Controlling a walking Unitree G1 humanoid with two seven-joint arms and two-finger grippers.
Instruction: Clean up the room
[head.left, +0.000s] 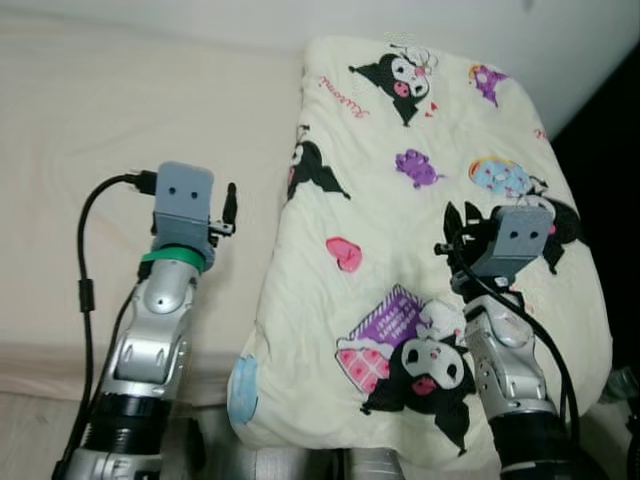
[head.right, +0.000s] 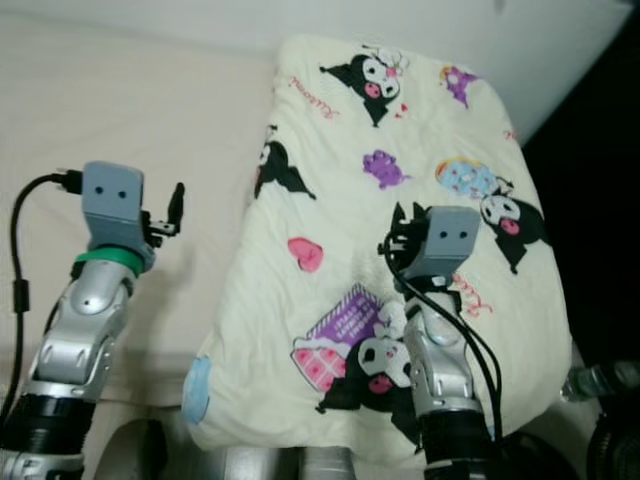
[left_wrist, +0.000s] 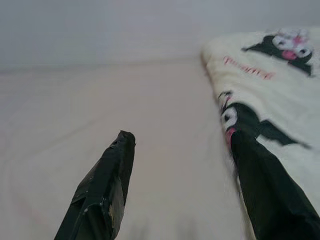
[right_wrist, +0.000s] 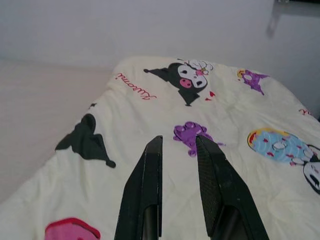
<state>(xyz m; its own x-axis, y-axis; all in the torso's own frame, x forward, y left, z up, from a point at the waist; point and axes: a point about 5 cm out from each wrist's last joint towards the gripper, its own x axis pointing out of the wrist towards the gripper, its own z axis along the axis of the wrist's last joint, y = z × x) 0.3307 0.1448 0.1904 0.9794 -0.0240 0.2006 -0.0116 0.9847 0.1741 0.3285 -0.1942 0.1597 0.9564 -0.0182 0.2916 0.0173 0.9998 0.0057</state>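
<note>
We face a cream bed (head.left: 120, 130) against a pale wall (right_wrist: 150, 25). One cartoon-print pillow (head.left: 420, 200) lies there. Left gripper (left_wrist: 182, 145) open wide, right gripper (right_wrist: 181, 145) slightly parted, both empty.

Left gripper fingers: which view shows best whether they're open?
The left wrist view: the left gripper has its two black fingers wide apart, bare bed sheet between them, the printed pillow beside one finger. The head views show it from behind, its grey housing hiding the gap.
</note>
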